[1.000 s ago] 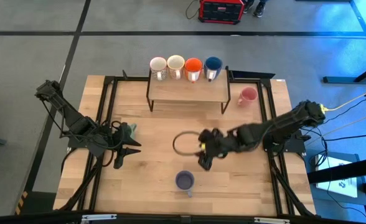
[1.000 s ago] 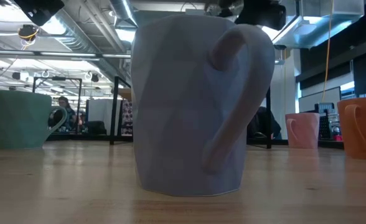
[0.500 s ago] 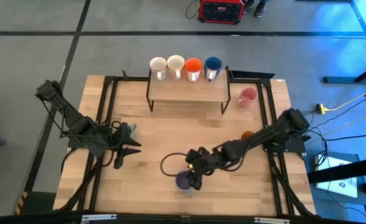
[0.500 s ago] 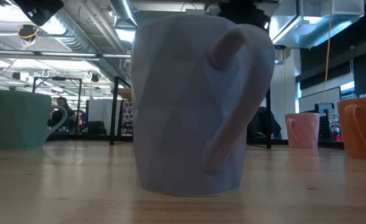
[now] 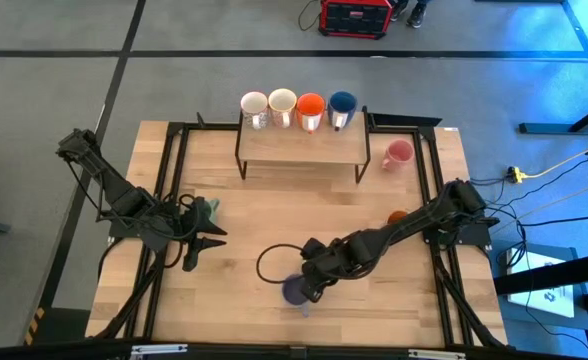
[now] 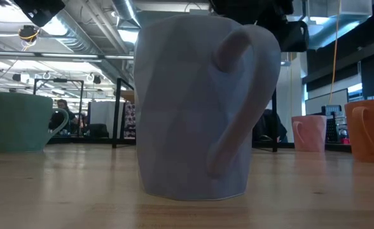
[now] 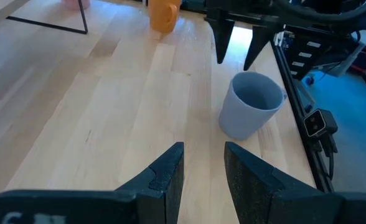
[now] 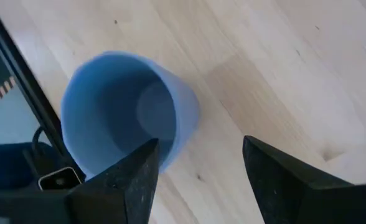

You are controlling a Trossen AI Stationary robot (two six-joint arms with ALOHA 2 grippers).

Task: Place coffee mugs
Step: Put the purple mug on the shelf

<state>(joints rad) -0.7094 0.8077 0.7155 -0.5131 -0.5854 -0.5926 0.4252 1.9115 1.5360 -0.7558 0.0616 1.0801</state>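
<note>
A lavender-grey mug stands upright on the wooden table near its near edge; it fills the low view. My right gripper hangs open just above it, fingers slanting down beside the mug's rim. My left gripper waits open at the table's left, with a pale green mug standing beside it. White, cream, orange and blue mugs stand on a shelf at the far side. On the right stand a pink mug and an amber orange mug.
The wooden shelf on black legs stands at the far middle. A black cable loop lies beside my right gripper. Black frame rails run along the table's left and right sides. Bare wood lies between the shelf and the lavender-grey mug.
My right gripper has gone down and toward the table's near left, from mid-table to just above the lavender-grey mug, tipping further downward and staying open. The cable loop has come along with it. No mug has moved.
</note>
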